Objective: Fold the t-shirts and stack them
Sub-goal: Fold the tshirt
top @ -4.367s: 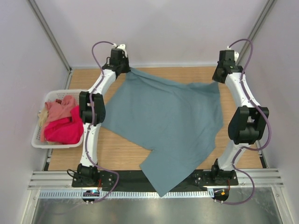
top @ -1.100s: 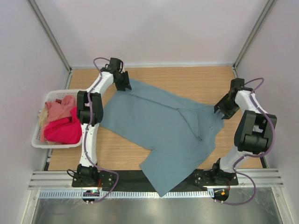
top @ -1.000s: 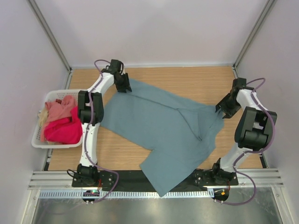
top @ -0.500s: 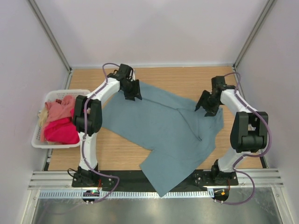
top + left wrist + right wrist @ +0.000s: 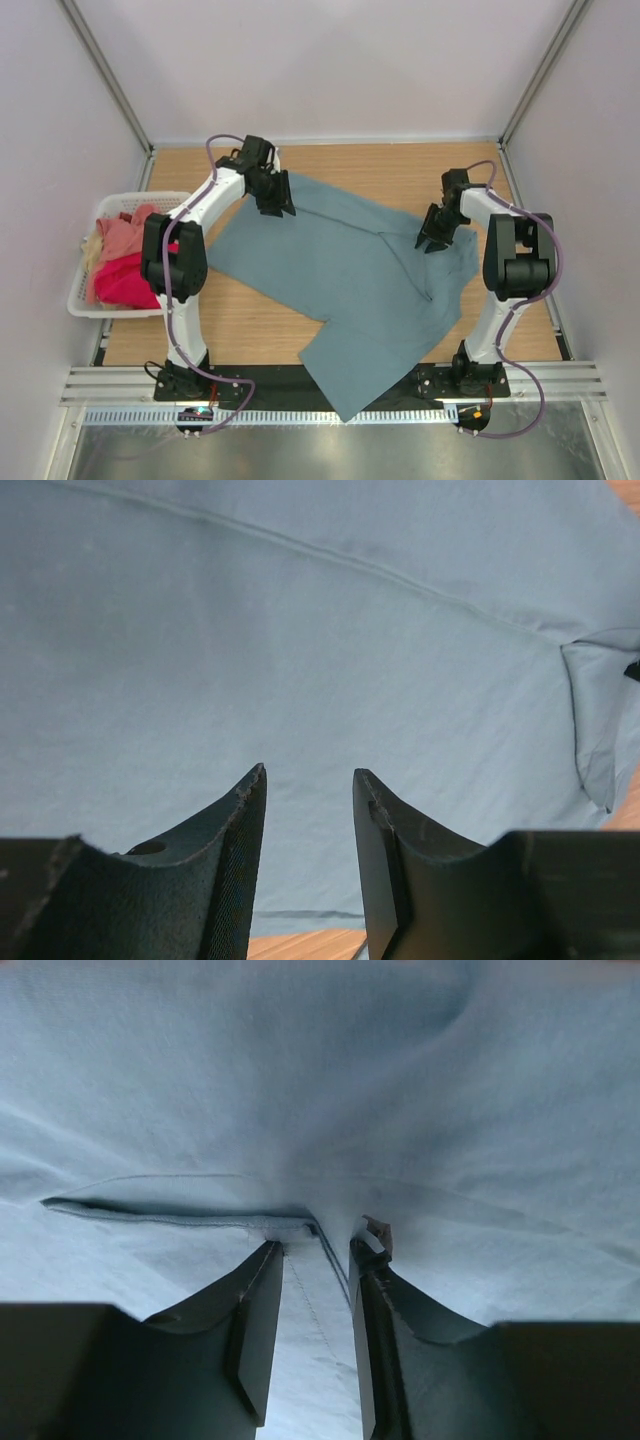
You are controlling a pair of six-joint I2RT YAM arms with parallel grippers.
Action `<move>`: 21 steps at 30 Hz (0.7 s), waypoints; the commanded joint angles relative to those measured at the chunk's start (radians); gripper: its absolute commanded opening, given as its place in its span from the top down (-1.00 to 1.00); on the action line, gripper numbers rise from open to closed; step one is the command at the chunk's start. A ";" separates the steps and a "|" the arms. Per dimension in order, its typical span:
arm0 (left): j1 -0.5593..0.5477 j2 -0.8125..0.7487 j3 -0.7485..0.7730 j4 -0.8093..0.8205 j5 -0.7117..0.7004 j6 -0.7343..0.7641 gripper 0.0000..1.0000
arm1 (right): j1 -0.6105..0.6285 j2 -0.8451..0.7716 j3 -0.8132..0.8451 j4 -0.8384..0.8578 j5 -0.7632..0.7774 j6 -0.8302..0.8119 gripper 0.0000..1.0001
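You released the large grey-teal cloth t-shirt (image 5: 350, 270), which lay spread on the wooden table (image 5: 400, 170), and brought the left gripper (image 5: 279, 205) and right gripper (image 5: 431, 239) inward, jaws parted, apparently gripping nothing, so folding could begin.

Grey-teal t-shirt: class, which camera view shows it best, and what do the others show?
The top external view: the grey-teal t-shirt lies spread out, nearly whole. The left wrist view shows cloth with a seam, a folded part and some table; the right wrist view, a folded hem.
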 commanded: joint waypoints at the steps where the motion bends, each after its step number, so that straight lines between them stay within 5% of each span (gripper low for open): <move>1: -0.003 -0.055 -0.014 -0.011 0.031 0.006 0.19 | 0.002 0.010 0.065 0.031 -0.012 -0.013 0.25; 8: -0.003 -0.050 -0.007 -0.019 0.038 0.007 0.19 | 0.031 0.043 0.100 0.041 -0.027 -0.016 0.31; 16: -0.002 -0.045 -0.001 -0.028 0.045 0.007 0.19 | 0.045 0.048 0.119 0.012 -0.029 -0.014 0.97; 21: -0.003 -0.056 -0.004 -0.034 0.052 -0.002 0.24 | 0.074 -0.021 0.143 -0.093 0.002 -0.019 0.97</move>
